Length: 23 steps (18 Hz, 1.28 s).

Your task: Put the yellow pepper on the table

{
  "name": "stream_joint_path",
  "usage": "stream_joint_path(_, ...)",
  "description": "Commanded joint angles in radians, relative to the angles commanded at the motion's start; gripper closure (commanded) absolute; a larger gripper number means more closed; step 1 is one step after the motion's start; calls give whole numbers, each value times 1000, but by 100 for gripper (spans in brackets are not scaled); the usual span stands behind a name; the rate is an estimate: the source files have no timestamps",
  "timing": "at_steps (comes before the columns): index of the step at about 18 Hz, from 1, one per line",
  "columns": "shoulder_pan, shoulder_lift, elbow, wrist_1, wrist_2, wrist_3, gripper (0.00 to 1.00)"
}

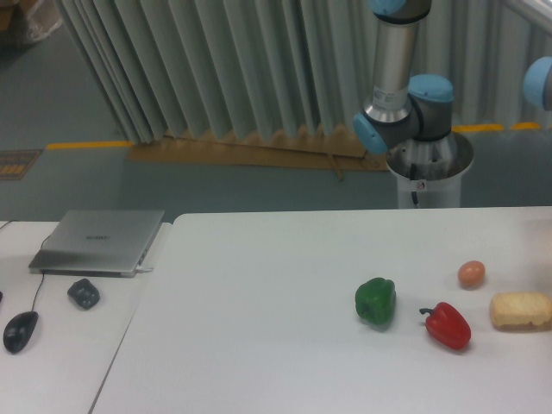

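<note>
On big white counter (259,328) in front of me: 1 green pepper (375,302), 1 red pepper (448,325), so 2 peppers in sight; 1 small orange-brown egg-like thing (471,273); 1 pale bread-like block (521,310). On smaller desk (60,345) at side: 1 closed laptop (97,242), 1 mouse (20,331), 1 small dark lump (84,293). 2 white surfaces in all.
</note>
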Motion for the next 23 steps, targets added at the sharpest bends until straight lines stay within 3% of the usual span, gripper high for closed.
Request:
stream_joint_path(4, 17, -12, -6, 103, -12, -259, 0)
stream_joint_path(8, 63, -57, -6, 178, -12, -384, 0)
stream_joint_path(12, 101, -83, -8, 195, -37, -410, 0)
stream_joint_path(15, 100, -113, -11, 222, -41, -506, 0)
stream_joint_path(23, 98, -167, -12, 238, -34, -543, 0)
